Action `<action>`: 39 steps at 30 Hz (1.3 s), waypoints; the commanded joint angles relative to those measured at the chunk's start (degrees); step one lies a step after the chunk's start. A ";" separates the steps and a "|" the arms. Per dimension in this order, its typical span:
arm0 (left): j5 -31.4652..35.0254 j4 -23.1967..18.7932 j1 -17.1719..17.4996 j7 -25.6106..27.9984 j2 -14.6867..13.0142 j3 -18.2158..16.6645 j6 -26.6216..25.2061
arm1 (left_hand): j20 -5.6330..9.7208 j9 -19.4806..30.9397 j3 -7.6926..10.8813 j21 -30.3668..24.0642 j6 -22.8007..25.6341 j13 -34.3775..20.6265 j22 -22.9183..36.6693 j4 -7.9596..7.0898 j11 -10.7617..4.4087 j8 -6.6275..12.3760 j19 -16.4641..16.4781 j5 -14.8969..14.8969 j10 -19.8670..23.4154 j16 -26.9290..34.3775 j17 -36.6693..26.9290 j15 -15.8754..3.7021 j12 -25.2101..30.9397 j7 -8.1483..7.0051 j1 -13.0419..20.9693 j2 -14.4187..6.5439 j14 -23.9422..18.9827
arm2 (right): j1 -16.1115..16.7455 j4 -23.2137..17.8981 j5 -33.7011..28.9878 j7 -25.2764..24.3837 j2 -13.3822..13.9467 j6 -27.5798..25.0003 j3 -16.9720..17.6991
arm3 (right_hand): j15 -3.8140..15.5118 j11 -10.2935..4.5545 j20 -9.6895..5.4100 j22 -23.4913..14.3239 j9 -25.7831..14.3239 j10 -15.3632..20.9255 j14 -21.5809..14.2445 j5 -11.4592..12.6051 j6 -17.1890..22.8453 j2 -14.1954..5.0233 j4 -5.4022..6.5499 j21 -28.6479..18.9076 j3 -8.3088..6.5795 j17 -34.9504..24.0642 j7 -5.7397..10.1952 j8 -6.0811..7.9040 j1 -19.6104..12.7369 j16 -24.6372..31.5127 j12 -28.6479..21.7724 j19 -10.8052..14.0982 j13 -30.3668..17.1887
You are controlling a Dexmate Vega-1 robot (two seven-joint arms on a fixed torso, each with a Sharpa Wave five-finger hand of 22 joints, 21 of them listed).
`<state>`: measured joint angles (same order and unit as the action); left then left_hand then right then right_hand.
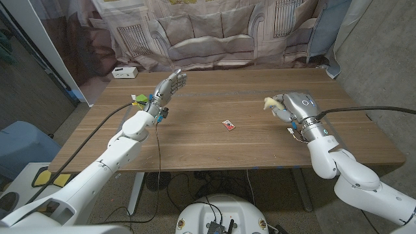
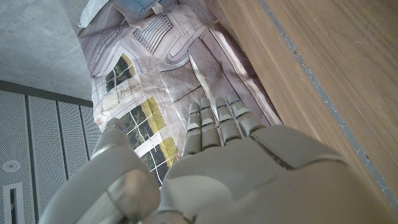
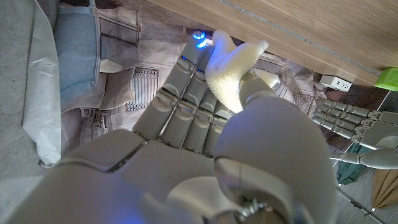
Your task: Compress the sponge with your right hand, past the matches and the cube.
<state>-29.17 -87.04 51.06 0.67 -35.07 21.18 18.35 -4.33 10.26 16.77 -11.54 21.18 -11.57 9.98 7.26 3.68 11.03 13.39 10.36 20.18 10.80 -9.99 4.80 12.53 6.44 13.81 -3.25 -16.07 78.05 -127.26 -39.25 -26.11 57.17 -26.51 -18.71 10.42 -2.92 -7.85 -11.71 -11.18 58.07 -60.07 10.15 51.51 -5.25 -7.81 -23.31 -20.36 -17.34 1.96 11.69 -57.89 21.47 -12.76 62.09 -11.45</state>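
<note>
My right hand (image 1: 294,107) is over the right part of the wooden table (image 1: 214,136) and grips a pale yellow sponge (image 1: 271,102), which bulges out past its fingers. In the right wrist view the sponge (image 3: 231,71) is squashed between the thumb and the fingers (image 3: 186,99). A small red matchbox (image 1: 228,125) lies on the table's middle, to the left of that hand. My left hand (image 1: 168,88) is raised over the far left of the table, fingers straight and apart, holding nothing; it is seen from behind (image 2: 217,162) in the left wrist view.
A green and yellow object (image 1: 139,99) lies by the left hand's wrist, at the table's left edge. A white power strip (image 1: 123,72) sits at the far left corner. A printed cloth backdrop (image 1: 214,32) hangs behind the table.
</note>
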 commanded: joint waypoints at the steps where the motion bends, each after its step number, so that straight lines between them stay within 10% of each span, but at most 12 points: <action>1: 0.23 -0.10 -0.07 0.37 0.15 0.20 -0.28 | -0.21 0.13 0.31 0.15 0.54 -0.18 0.29 0.05 -0.13 -0.14 0.40 0.00 0.27 -0.03 -0.32 0.06 -0.13 0.07 0.47 -0.04 -0.35 | 0.37 0.54 -0.68 -0.31 -0.40 0.52 0.52 | 0.08 0.60 0.31 0.07 -0.03 -1.78 1.80 -0.10 -2.28 1.69 0.07 0.00 1.15 -0.49 -0.50 -0.83 0.95 -0.59 0.77 -1.43 -0.12; 39: 0.12 -0.12 -0.44 0.54 0.31 0.29 -0.76 | -0.20 0.14 0.40 0.14 0.70 -0.18 0.29 0.03 0.19 -0.11 0.42 0.00 0.28 0.02 -0.32 0.02 -0.15 0.03 0.54 -0.17 -0.50 | 0.84 0.54 -0.96 1.02 -0.28 1.43 1.64 | -1.45 1.40 1.65 0.68 -0.03 -5.29 8.14 -0.14 -5.17 3.12 0.44 0.80 4.30 -2.04 -1.80 -0.88 3.55 -2.46 1.48 -5.06 -0.16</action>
<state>-28.95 -87.00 50.66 1.23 -34.72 21.42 17.89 -4.33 10.26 16.77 -11.54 21.18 -11.57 9.98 7.26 3.68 11.03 13.39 10.36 20.17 10.80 -9.99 4.80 12.53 6.44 13.81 -3.25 -16.07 78.90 -126.82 -40.11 -25.35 56.94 -25.38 -17.21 7.17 -1.64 -6.13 -10.91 -11.17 52.88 -52.26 9.94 46.23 -2.25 -7.25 -22.62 -16.21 -19.14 0.31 10.78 -54.88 19.06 -11.43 57.09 -11.44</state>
